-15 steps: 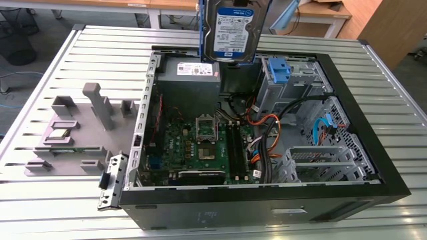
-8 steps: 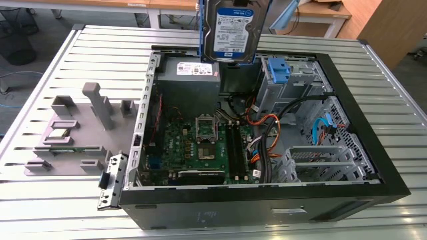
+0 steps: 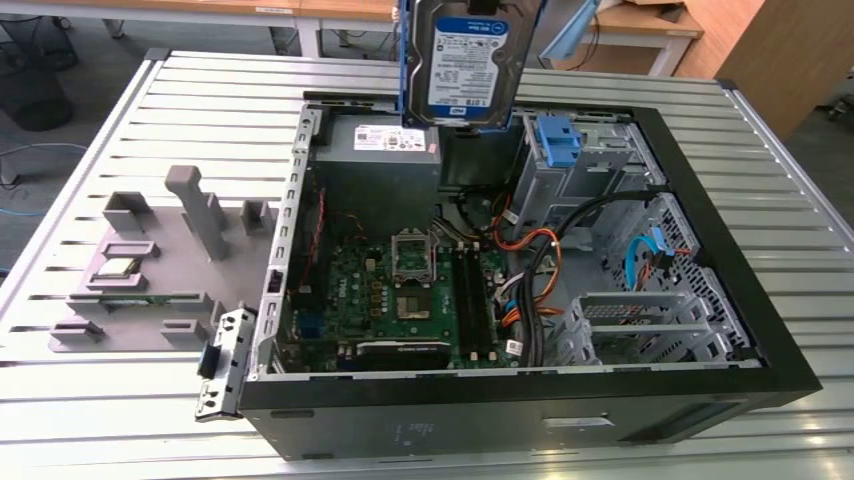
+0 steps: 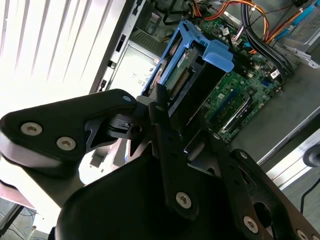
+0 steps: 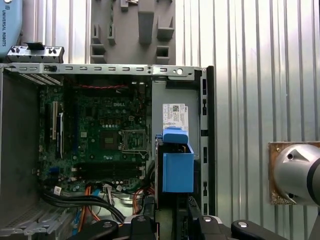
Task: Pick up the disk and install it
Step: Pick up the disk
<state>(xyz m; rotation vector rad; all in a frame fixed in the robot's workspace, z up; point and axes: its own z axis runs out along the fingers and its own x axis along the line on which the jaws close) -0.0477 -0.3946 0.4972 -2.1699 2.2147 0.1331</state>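
The disk (image 3: 467, 60), a silver drive with a blue-and-white label in a blue caddy, hangs upright in the air above the far side of the open computer case (image 3: 781, 350). It sits over the grey power supply (image 3: 380, 150). In the second wrist view my gripper (image 4: 187, 130) is shut on the disk (image 4: 187, 65), its black fingers (image 4: 162, 125) clamped on either face. The first wrist view looks down along the disk's blue caddy edge (image 5: 177, 167), with the gripper (image 5: 172, 222) at its near end and the motherboard (image 5: 105, 135) below.
A drive bay with a bare blue bracket (image 3: 558, 140) lies in the case's far corner, on the exterior view's right. Orange and black cables (image 3: 534, 250) cross the case. A grey parts fixture (image 3: 160, 260) stands on the slatted metal table (image 3: 80, 400), on the exterior view's left.
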